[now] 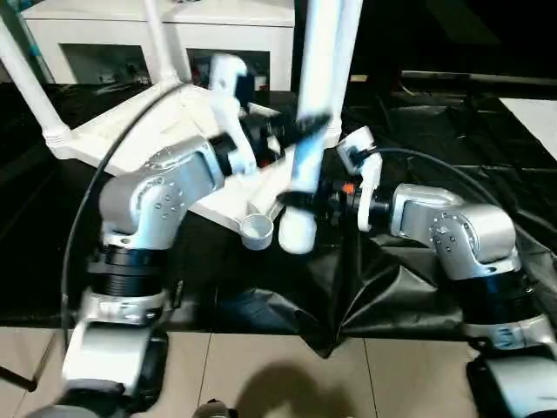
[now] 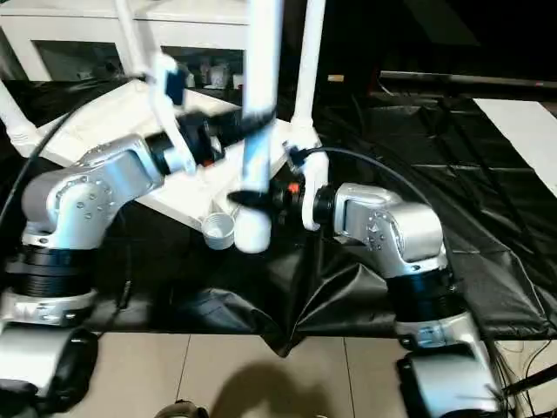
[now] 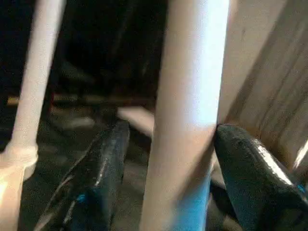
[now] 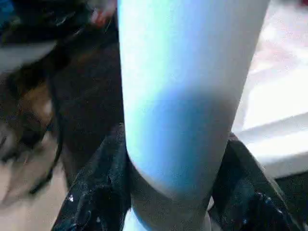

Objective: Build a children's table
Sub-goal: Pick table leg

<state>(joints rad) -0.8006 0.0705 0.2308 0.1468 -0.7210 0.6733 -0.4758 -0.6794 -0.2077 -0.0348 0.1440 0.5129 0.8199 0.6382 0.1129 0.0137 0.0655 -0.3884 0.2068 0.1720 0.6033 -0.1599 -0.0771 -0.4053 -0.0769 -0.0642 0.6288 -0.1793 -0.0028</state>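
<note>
The right end effector [image 4: 175,187] is gripping the loose leg [image 1: 315,131] near its lower end. The left end effector [image 3: 168,159] is straddling it higher up, one finger [image 3: 250,163] touching, above the empty socket [image 1: 257,230] at the tabletop's [image 1: 165,131] near corner

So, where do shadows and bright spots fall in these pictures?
Left eye view: a dark shadow lies on the pale floor near the bottom edge, and the black sheet shows soft glints. Right wrist view: the held leg is bright above and shaded lower down. Left wrist view: that leg stands lit against a dark background.
</note>
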